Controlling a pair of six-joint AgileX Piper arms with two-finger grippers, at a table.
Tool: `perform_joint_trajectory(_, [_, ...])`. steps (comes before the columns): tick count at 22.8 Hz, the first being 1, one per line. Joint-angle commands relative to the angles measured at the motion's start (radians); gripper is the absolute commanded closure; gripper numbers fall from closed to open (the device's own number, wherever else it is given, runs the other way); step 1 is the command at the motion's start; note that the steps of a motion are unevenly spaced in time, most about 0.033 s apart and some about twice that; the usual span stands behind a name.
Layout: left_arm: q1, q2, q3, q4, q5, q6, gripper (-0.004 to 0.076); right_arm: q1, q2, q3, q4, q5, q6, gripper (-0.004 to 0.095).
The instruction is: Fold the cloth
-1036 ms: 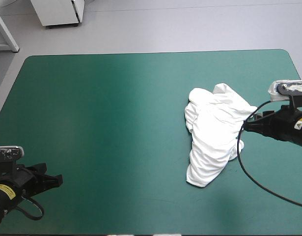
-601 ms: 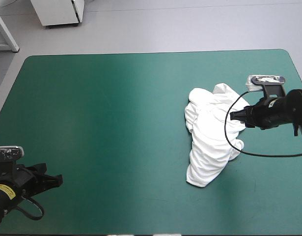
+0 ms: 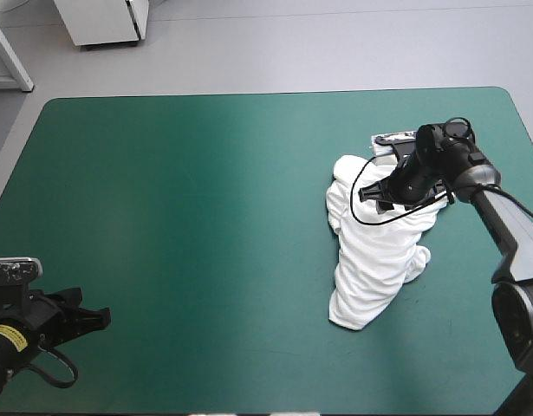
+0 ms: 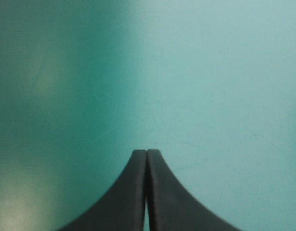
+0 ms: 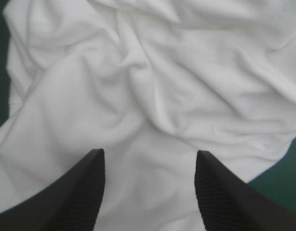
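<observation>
The white T-shirt (image 3: pixel 374 251) lies as a crumpled heap on the right half of the teal-green table. My right gripper (image 3: pixel 389 195) hangs over the heap's far part, pointing down at it. In the right wrist view the gripper (image 5: pixel 148 159) is open, its black fingers (image 5: pixel 87 185) standing wide apart above wrinkled T-shirt (image 5: pixel 152 86) cloth, with nothing between them. My left gripper (image 3: pixel 97 319) rests near the table's front left corner, far from the T-shirt. It is shut (image 4: pixel 147 155) over bare teal-green cover.
The teal-green cover (image 3: pixel 188 199) stretches bare from the left gripper to the heap. The table's right edge (image 3: pixel 530 139) lies a short way beyond the right arm. A strip of cover (image 5: pixel 282 168) shows beside the T-shirt in the right wrist view.
The right arm has swung in from the table's right edge and now sits over the heap's far part. The T-shirt and the left arm have stayed put.
</observation>
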Motion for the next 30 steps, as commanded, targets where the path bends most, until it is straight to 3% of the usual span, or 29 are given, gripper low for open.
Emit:
perform_joint_trajectory(1, [-0.003, 0.007, -0.030, 0.003, -0.062, -0.002, 0.0733, 0.000, 0.027, -0.033, 0.004, -0.056, -0.003, 0.0367])
perform_joint_trajectory(7, [-0.003, 0.007, -0.030, 0.003, -0.062, -0.002, 0.0733, 0.000, 0.133, -0.033, 0.044, -0.083, -0.016, 0.0368])
perform_joint_trajectory(11, [-0.003, 0.007, -0.030, 0.005, -0.066, -0.002, 0.0733, 0.000, 0.219, -0.033, 0.125, -0.015, -0.050, 0.0428])
perform_joint_trajectory(14, [-0.003, 0.007, -0.030, 0.005, -0.075, -0.002, 0.0733, 0.047, 0.224, -0.037, 0.149, 0.027, -0.102, 0.0914])
perform_joint_trajectory(25, [-0.003, 0.007, -0.030, 0.005, -0.092, -0.002, 0.0733, 0.332, 0.204, -0.237, 0.305, 0.029, -0.095, 0.0927])
perform_joint_trajectory(30, [-0.003, 0.007, -0.030, 0.005, -0.104, -0.002, 0.0733, 0.466, 0.204, -0.299, 0.310, 0.030, -0.102, 0.0927])
